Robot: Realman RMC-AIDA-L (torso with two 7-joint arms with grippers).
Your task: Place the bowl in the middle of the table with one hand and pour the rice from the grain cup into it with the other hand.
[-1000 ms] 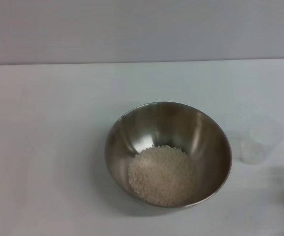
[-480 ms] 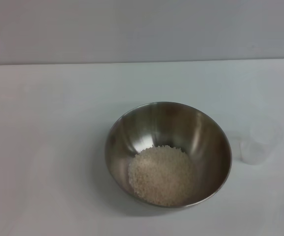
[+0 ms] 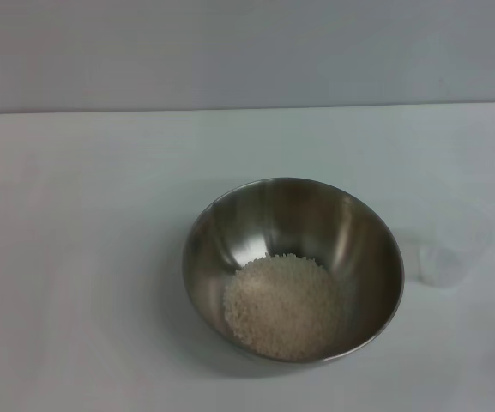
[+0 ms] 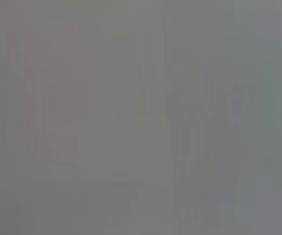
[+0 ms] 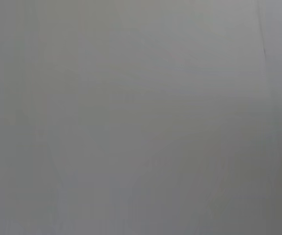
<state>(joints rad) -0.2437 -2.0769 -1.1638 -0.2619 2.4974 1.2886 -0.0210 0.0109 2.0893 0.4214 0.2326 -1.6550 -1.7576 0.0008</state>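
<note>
The steel bowl [image 3: 293, 268] stands near the middle of the white table [image 3: 84, 257] in the head view. A heap of rice [image 3: 280, 305] lies in its bottom. The clear grain cup [image 3: 453, 247] stands upright and empty on the table just right of the bowl, apart from it. Neither gripper appears in any view. Both wrist views show only a plain grey surface.
A grey wall [image 3: 247, 51] rises behind the table's far edge. White tabletop stretches left of the bowl and behind it.
A dark tip at the left edge and a faint shadow at the lower right, both seen one second ago, have gone from the head view. Bowl, rice and cup have not moved.
</note>
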